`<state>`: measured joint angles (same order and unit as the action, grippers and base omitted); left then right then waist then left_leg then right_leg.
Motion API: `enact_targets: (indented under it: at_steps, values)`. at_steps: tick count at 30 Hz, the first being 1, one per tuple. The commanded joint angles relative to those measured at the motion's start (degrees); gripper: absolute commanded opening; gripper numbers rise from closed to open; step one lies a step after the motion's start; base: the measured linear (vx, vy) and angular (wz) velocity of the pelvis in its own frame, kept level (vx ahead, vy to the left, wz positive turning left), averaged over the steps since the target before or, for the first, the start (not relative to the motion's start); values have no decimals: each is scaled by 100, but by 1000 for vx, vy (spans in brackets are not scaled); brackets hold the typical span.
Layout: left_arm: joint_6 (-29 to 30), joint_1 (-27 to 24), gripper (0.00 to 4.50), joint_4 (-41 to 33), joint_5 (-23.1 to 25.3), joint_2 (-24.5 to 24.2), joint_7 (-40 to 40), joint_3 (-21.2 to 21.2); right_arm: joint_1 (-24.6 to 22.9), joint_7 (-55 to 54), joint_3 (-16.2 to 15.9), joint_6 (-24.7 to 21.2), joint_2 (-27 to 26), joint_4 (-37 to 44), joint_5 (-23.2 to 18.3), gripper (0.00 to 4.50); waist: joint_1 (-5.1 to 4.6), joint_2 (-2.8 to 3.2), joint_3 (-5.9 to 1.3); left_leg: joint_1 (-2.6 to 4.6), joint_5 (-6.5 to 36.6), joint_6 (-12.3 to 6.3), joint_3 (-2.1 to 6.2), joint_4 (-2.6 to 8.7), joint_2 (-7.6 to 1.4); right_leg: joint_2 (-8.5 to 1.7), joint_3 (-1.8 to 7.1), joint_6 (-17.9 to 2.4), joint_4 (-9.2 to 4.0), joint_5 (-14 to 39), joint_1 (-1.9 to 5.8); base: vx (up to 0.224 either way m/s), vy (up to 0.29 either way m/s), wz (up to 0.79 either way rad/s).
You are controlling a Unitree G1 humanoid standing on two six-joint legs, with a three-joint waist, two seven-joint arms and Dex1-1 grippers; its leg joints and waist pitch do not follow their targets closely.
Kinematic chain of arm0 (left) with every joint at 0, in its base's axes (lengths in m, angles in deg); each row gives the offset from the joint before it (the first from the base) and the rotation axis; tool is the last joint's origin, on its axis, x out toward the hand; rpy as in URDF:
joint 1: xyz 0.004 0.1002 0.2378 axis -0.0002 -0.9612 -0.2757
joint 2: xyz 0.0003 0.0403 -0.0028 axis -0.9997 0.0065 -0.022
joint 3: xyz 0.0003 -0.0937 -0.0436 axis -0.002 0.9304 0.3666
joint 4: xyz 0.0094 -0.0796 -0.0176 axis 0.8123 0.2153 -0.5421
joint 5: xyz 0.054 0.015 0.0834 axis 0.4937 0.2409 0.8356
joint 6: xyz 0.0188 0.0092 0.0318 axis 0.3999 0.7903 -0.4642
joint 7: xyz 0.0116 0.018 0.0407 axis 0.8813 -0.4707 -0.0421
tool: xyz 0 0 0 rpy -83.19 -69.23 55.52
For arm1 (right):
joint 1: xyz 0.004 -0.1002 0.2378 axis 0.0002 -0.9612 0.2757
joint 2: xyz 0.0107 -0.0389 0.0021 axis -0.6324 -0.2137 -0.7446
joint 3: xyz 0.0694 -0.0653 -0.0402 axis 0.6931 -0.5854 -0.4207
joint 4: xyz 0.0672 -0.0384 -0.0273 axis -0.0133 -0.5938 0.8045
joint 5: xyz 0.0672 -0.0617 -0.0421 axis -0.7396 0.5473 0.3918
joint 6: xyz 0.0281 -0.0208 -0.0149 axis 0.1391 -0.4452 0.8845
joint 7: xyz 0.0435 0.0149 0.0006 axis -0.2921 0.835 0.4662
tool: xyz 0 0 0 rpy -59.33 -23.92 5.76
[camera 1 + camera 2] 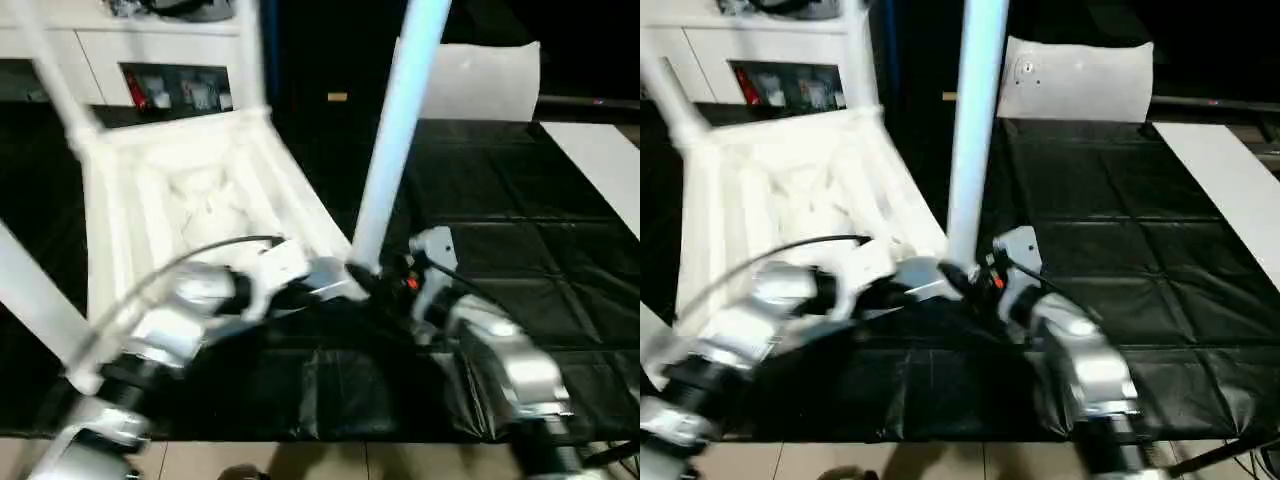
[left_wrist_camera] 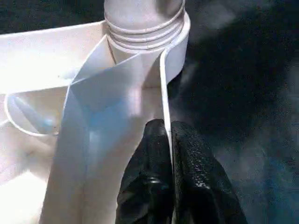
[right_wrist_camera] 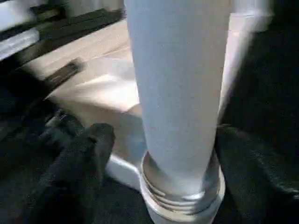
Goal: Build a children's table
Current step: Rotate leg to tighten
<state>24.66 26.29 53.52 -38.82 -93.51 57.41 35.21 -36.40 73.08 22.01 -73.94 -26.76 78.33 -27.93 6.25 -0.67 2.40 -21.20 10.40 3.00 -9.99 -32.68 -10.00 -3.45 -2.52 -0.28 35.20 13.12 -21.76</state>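
While the near-corner leg is only partway seated, quick rundown from the grippers outward:

left gripper (image 2: 169, 154): black fingers pinched tight on the thin side wall of the children's table (image 1: 205, 195), one pad each side of the rim, just short of the corner socket (image 2: 180, 44). Basically the clamp hand, pinning the upturned top.

right gripper (image 3: 154, 154): fingers spread wide, one either side of the leg (image 1: 395, 140) right at its base. Dark finger (image 3: 81, 158) on one flank, the other on the far flank. Looks cupped around the tube, but can't call firm contact from these shots.

where the leg sits from the right gripper: dead ahead between the fingers, long axis running straight up toward 12 o'clock in the head view, leaning a touch to 1 o'clock. Ribbed threads at the foot still showing above the socket lip, so guessing not fully screwed home.

where the table sits: upside down on the black work table (image 1: 520, 210), ribbed underside facing up, spreading off toward 10 o'clock from the grippers. Other legs already sticking up at the far corners, e.g. at (image 1: 50, 70).

nearer arm: right one for the leg, no contest. Left sits at about 9 o'clock from the socket, touching the rim.

what the next move hinges on: twisting about that upright axis without tipping it, with the left clamp holding the top from spinning along. Risk, as a guess: cross-threading if the lean stays.
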Motion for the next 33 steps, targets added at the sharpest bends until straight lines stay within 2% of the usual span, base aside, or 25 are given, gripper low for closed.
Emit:
enact_targets:
  at_steps: [1,3,5,6,9,12,14,15,16,17,18,22,24,26,28,31,33]
  values:
    - [-238,5,0,58,-69,-24,567,-270,57,477,-20,157,183,77,-85,397,-4,39,-317,98,714,-331,101,322,-335,-484,262,-1268,-330,-413,246,0,0,0]
    - [-371,40,0,109,-113,-85,775,-293,97,758,-27,188,336,52,-130,397,21,25,-300,106,910,-272,97,339,-347,-492,264,-1312,-348,-113,237,0,0,0]
    - [-643,155,0,248,-160,-251,1290,-424,216,1600,-105,99,698,34,-376,397,43,26,-300,112,990,-261,100,340,-348,-498,257,-1315,-361,71,245,0,0,0]
    - [-643,155,0,248,-160,-251,1290,-424,216,1600,-105,99,698,34,-376,397,63,32,-296,112,1001,-259,99,344,-366,-506,260,-1311,-359,112,242,0,0,0]
    - [-916,272,0,367,-212,-429,1858,-583,390,2387,-342,120,1053,-84,-460,397,107,30,-301,115,965,-263,90,331,-371,-504,253,-1342,-347,121,230,0,0,0]
    - [-1111,364,0,445,-173,-516,2171,-689,515,2860,-546,85,1199,-161,-456,365,171,28,-317,116,838,-310,78,300,-368,-507,249,-1417,-318,-50,221,0,0,0]
    - [-1222,411,0,492,-138,-538,2315,-748,586,3072,-651,107,1237,-247,-414,360,207,5,-327,121,769,-335,72,291,-373,-504,245,-1449,-300,-146,216,0,0,0]
    - [-1258,429,0,514,-130,-541,2368,-766,615,3137,-681,121,1243,-291,-399,335,222,15,-328,118,754,-336,74,290,-375,-509,243,-1459,-293,-160,216,0,0,0]
    - [-1311,456,0,539,-120,-542,2408,-790,652,3199,-715,173,1235,-361,-385,335,236,19,-332,118,745,-325,77,290,-381,-514,241,-1473,-286,-177,214,0,0,0]
    - [-1311,456,0,539,-120,-542,2408,-790,652,3199,-715,173,1235,-361,-385,327,246,17,-329,118,775,-308,77,288,-379,-512,239,-1479,-287,-136,207,0,0,0]
    - [-1383,513,0,566,-110,-527,2482,-837,707,3336,-821,196,1212,-440,-367,325,260,-10,-325,120,830,-279,79,296,-386,-522,236,-1477,-293,-53,210,0,0,0]
    - [-1463,589,0,611,-109,-488,2565,-888,763,3466,-940,208,1170,-506,-360,289,274,-1,-321,117,924,-231,84,298,-384,-529,244,-1439,-306,141,206,0,0,0]
    - [-1493,622,0,640,-110,-467,2606,-905,792,3515,-984,210,1154,-549,-357,270,278,-16,-317,111,955,-211,84,299,-380,-530,247,-1424,-309,214,205,0,0,0]
    - [-1560,680,0,710,-94,-434,2645,-937,826,3627,-1041,157,1136,-611,-372,248,289,3,-307,117,1100,-135,87,306,-382,-539,255,-1390,-332,496,193,0,0,0]
    - [-1585,700,0,749,-92,-428,2650,-948,833,3664,-1054,139,1129,-631,-374,244,304,-2,-315,120,1066,-117,91,306,-390,-539,257,-1376,-325,456,194,0,0,0]
    - [-1602,718,0,806,-88,-416,2639,-942,825,3721,-1083,92,1128,-638,-399,212,317,3,-330,117,941,-165,88,292,-386,-526,248,-1411,-290,159,193,0,0,0]
    - [-1560,716,0,832,-102,-402,2620,-913,801,3740,-1110,56,1136,-618,-422,202,320,-2,-322,115,997,-160,86,293,-382,-534,248,-1414,-300,227,194,0,0,0]
